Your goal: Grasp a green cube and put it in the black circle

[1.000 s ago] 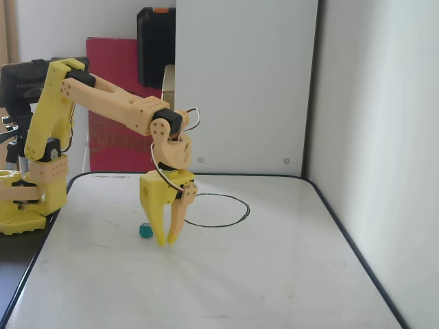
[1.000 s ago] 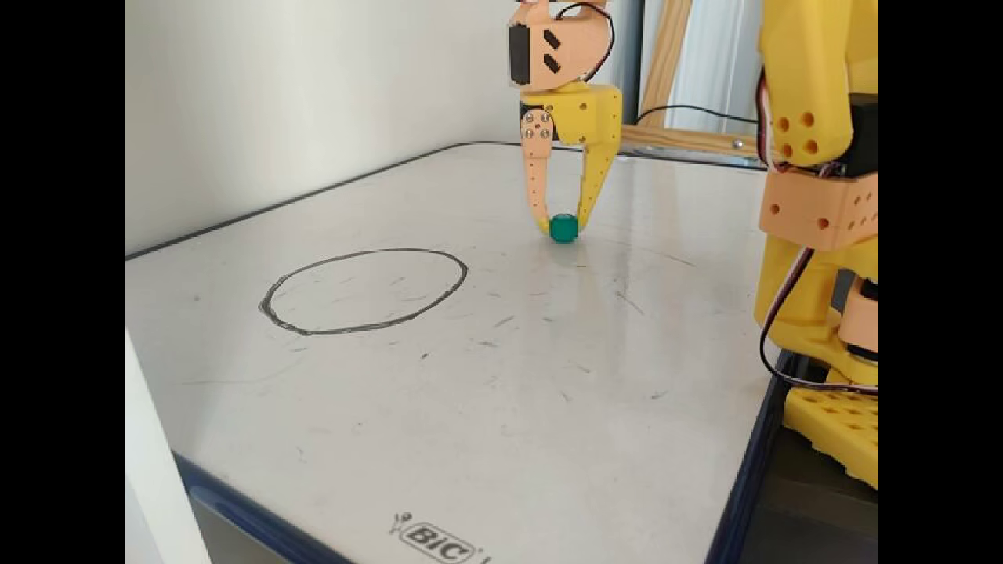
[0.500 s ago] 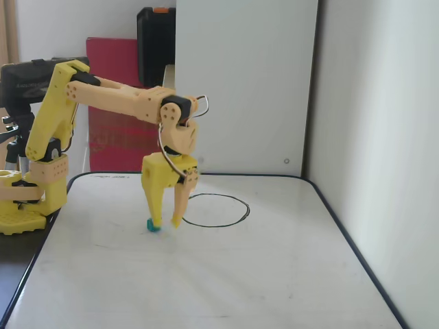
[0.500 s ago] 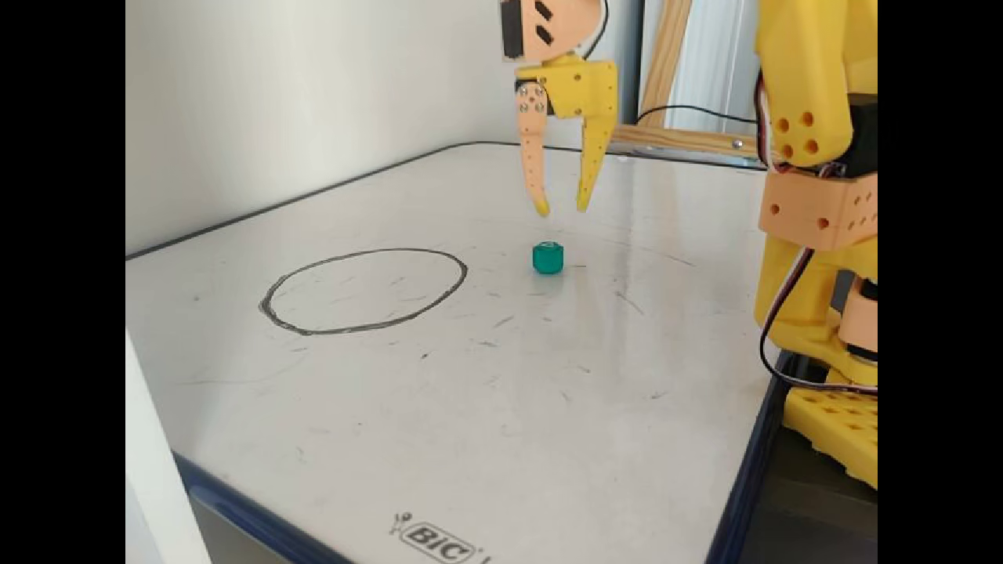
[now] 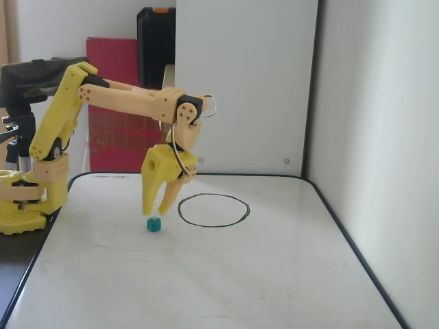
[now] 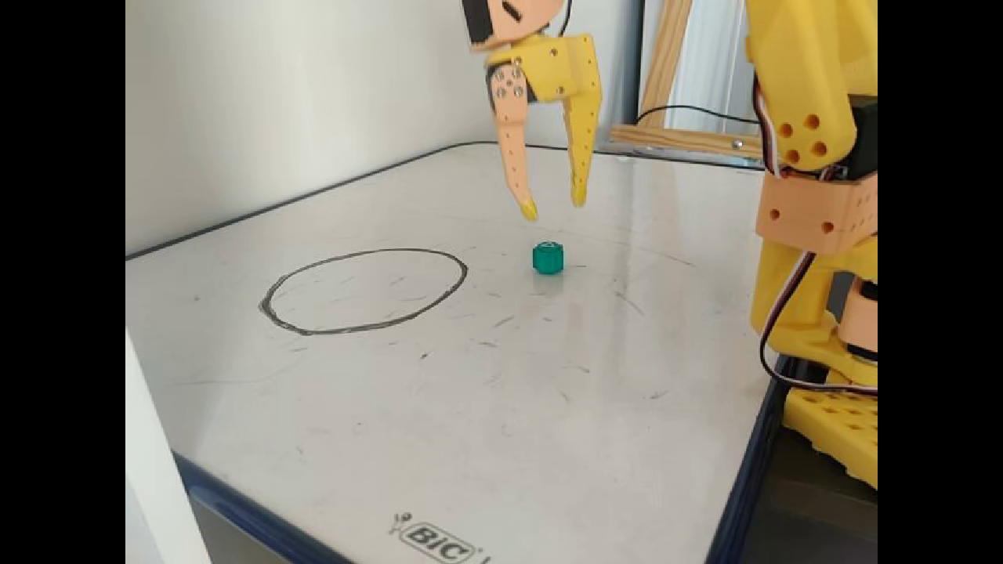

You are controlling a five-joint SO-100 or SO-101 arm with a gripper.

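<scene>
The whiteboard [image 5: 206, 274] serves as the table: a white surface with a dark blue rim and rounded corners, its face streaked with faint scuffs and marker smears. In a fixed view a BIC logo [image 6: 435, 539] sits at its near edge. A black circle [image 5: 213, 210] is drawn on it by hand. A green cube [image 6: 548, 258] rests on the board just outside that circle, close to it but not touching the line. The arm's yellow base [image 5: 20, 205] stands at the board's edge.
</scene>
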